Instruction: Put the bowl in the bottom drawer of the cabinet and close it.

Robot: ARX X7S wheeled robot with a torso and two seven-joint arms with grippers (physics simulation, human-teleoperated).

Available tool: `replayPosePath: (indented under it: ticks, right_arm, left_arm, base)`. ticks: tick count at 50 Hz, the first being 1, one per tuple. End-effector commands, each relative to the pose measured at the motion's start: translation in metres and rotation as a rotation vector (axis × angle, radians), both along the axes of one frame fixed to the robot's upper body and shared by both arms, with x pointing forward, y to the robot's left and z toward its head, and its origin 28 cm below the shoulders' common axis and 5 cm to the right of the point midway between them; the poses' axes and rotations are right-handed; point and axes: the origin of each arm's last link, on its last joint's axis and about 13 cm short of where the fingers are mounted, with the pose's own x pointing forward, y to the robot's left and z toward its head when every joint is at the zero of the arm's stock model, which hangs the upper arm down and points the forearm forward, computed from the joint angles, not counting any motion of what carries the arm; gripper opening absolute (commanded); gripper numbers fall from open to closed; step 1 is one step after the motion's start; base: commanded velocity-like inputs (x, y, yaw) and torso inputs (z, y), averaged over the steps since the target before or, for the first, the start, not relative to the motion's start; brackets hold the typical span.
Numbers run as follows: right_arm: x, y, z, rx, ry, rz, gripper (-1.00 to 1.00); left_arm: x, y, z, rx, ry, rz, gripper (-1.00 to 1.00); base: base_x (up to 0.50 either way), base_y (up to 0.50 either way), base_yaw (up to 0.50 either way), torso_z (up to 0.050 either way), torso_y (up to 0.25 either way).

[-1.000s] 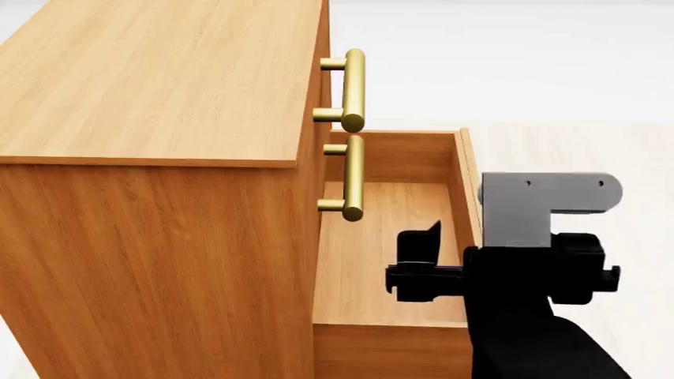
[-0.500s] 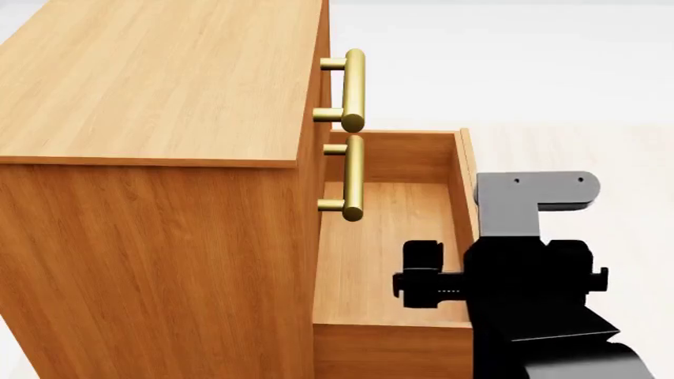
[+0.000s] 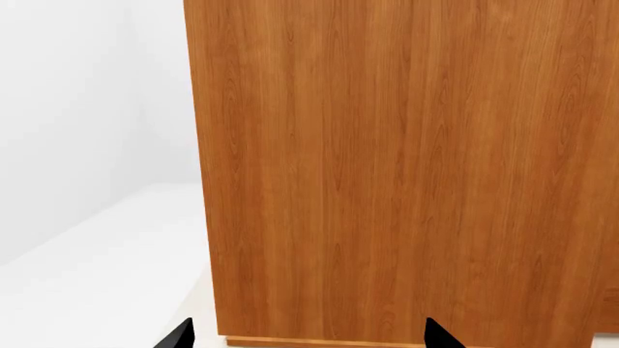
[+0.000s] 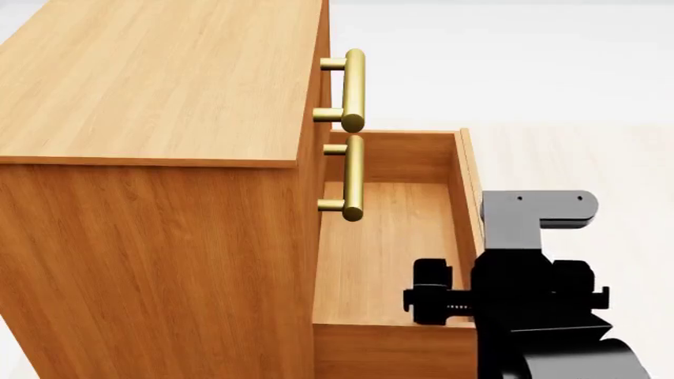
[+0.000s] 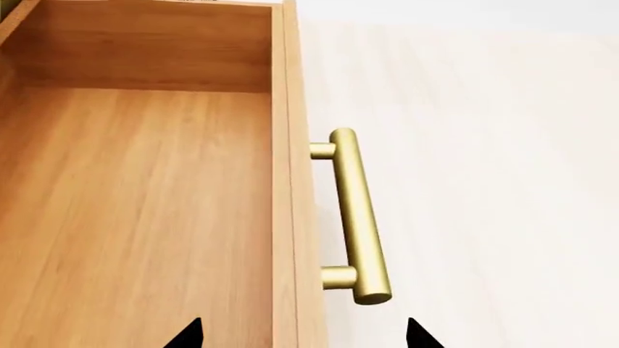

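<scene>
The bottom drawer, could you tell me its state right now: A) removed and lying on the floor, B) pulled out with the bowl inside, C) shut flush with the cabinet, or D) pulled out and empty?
D: the bottom drawer stands pulled out, its wooden floor bare in both views.

Cabinet: orange-brown wood grain, smooth matt. Bottom drawer: same wood. Bar handle: brass, satin sheen.

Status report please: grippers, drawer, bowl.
Both grippers open, empty: right gripper over bottom drawer front wall, left gripper facing cabinet side. Drawer open, empty. Bowl not in view.
</scene>
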Motion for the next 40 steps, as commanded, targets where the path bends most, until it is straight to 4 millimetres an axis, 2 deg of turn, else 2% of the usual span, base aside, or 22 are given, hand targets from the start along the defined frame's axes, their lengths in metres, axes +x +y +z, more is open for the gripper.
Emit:
replayPosePath:
  ticks: [1,40]
  right_arm:
    - [0.002,-0.003,-0.009,-0.016,0.024,-0.016,1.0]
    - [0.014,-0.031,-0.025,-0.079,-0.007,-0.157,1.0]
  left_arm:
    - [0.0,0.0,0.0,0.0,0.001,0.0,1.0]
    - [0.0,0.0,0.0,-0.002,0.003,0.003,1.0]
  base:
    - [0.0,0.0,0.0,0.0,0.0]
    - [0.0,0.0,0.0,0.0,0.0]
